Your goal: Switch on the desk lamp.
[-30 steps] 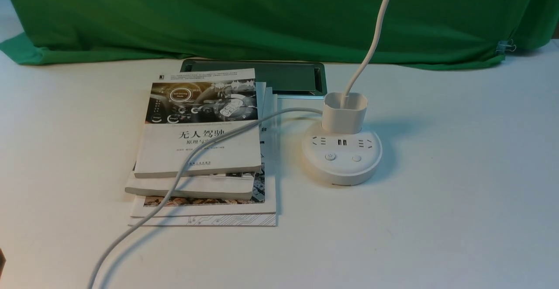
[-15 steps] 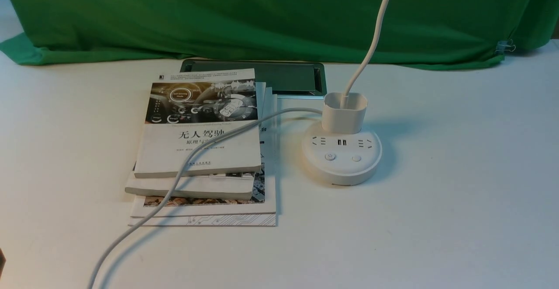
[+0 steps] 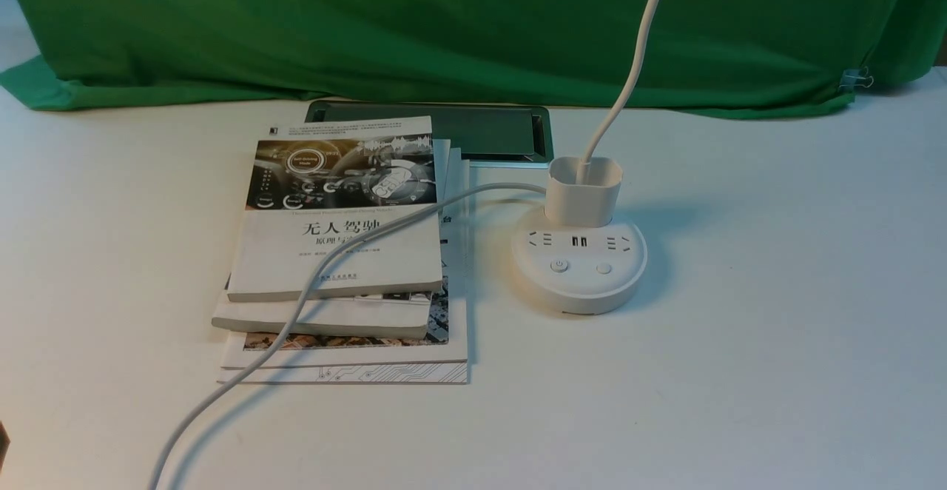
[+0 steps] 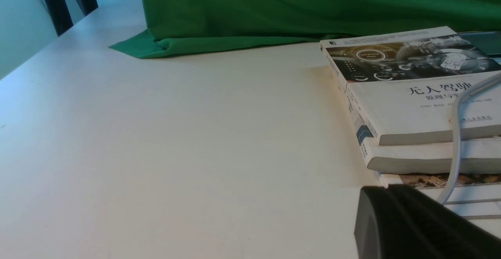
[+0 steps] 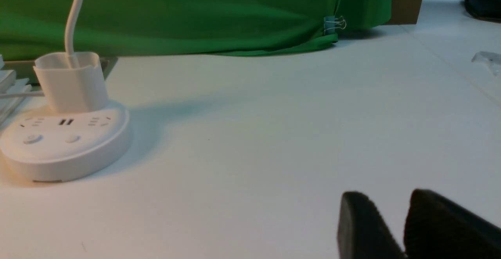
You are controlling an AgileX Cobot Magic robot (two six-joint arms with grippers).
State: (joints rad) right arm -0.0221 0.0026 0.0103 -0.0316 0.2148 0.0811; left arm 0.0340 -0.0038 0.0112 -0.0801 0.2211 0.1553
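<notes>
No change observed over the last second: the desk lamp (image 3: 579, 260) stands lit right of the books (image 3: 336, 253), so the task appears complete. Right gripper (image 5: 385, 200) parted, nothing held; left gripper (image 4: 383, 190) looks closed, gripping nothing.

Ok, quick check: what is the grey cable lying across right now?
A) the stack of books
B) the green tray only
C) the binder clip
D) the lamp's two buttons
A: the cable runs from the lamp's holder end down over the book stack, crossing the top cover.
</notes>
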